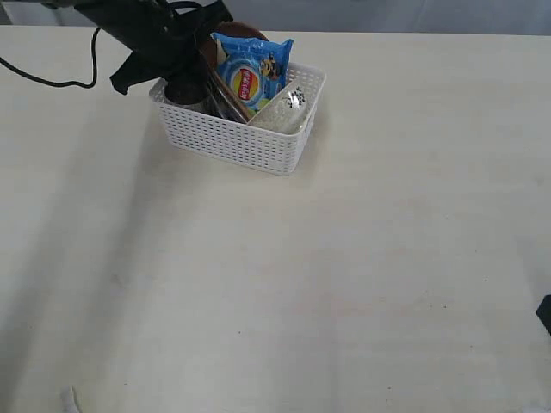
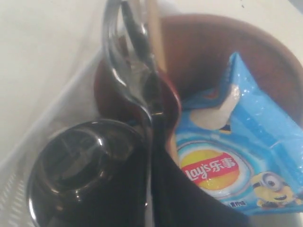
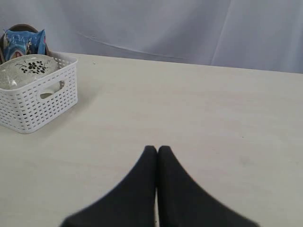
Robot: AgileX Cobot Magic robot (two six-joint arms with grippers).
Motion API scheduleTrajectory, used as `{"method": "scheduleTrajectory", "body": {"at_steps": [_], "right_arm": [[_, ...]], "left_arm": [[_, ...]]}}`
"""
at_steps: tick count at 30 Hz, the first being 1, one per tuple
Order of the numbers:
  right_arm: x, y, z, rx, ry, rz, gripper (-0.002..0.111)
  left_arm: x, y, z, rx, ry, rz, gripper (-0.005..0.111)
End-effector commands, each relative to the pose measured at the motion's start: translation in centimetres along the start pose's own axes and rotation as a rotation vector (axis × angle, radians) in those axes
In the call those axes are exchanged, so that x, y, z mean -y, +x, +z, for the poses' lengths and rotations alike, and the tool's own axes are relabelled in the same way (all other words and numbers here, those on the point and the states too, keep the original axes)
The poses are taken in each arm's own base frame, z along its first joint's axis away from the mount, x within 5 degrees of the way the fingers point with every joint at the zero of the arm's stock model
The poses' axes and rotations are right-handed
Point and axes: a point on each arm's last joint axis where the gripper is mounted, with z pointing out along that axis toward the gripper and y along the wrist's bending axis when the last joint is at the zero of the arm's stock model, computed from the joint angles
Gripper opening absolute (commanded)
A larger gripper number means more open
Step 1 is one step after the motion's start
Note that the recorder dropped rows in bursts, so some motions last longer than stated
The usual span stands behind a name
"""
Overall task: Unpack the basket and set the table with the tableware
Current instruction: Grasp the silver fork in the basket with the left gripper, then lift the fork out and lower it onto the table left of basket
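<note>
Pale cream wood-grain bench (image 1: 362, 284) is carrying the white perforated plastic basket (image 1: 241, 146) at upper left-centre of the exterior frame. Blue chip bag (image 1: 251, 73), off-white bowl (image 1: 284, 112), round brown plate (image 2: 199, 52) and steel cup (image 2: 80, 165) are sitting inside. Left gripper (image 1: 185, 82) is dipping into the basket, jaws narrow beside the cup; any grip unclear. Right gripper (image 3: 157, 153) is hovering over the bench, jaws pressed together.

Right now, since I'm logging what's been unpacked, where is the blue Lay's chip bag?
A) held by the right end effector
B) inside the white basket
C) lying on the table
B: the chip bag stands inside the basket, beside the off-white bowl.
</note>
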Motion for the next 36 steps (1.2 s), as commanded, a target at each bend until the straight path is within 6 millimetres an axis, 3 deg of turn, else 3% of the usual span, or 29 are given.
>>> {"method": "scheduleTrajectory", "body": {"at_steps": [1,7,18,26,31,32,36], "right_arm": [[0.0,0.0,0.0,0.007,0.000,-0.008,0.000],[0.0,0.0,0.0,0.007,0.000,-0.008,0.000],[0.0,0.0,0.0,0.007,0.000,-0.008,0.000],[0.0,0.0,0.0,0.007,0.000,-0.008,0.000],[0.0,0.0,0.0,0.007,0.000,-0.008,0.000],[0.0,0.0,0.0,0.007,0.000,-0.008,0.000],[0.0,0.0,0.0,0.007,0.000,-0.008,0.000]], "left_arm": [[0.1,0.3,-0.3,-0.015,-0.007,0.044,0.000],[0.6,0.0,-1.2,0.019,0.019,0.068,0.000],[2.2,-0.9,-4.5,0.120,0.097,0.107,0.000],[3.3,-0.7,-8.8,0.137,0.122,0.298,0.000],[2.7,0.9,-10.4,-0.023,0.062,0.492,0.000],[2.1,1.7,-10.4,-0.128,0.023,0.529,0.000],[0.5,3.6,-10.7,-0.280,-0.030,0.549,0.000]]}}
